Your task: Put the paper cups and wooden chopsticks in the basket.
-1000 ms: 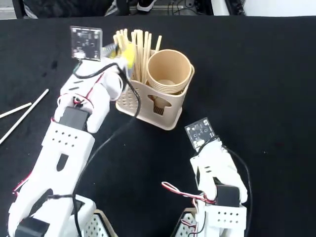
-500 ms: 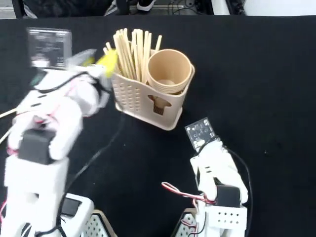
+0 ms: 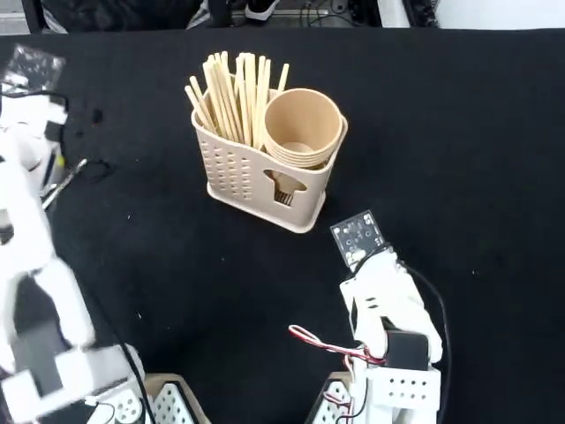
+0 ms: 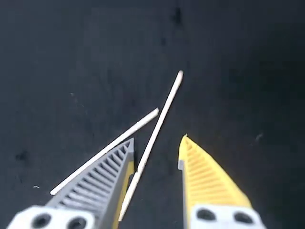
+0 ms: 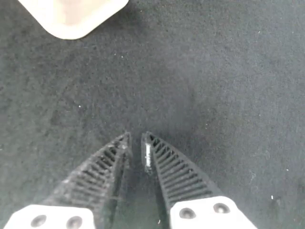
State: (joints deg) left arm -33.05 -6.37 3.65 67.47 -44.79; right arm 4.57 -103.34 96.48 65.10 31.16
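Note:
The beige perforated basket (image 3: 243,172) stands mid-table and holds a bundle of wooden chopsticks (image 3: 231,88) and a stack of paper cups (image 3: 303,128). Two loose chopsticks lie on the black cloth at the far left. In the left wrist view, the longer chopstick (image 4: 159,119) runs between the fingers of my open left gripper (image 4: 157,140), and the second chopstick (image 4: 105,150) lies slanted beside the grey finger (image 4: 114,171). My right gripper (image 5: 135,137) is shut and empty, low over bare cloth just in front of the basket's corner (image 5: 76,16).
Black cloth covers the table (image 3: 459,132). The left arm (image 3: 26,230) stands along the left edge. The right arm (image 3: 388,309) sits at the front, below the basket. Cables and dark gear lie past the far edge.
The left arm has swung away from the basket to the table's far left, and now sits over the two loose chopsticks. The right arm has not moved.

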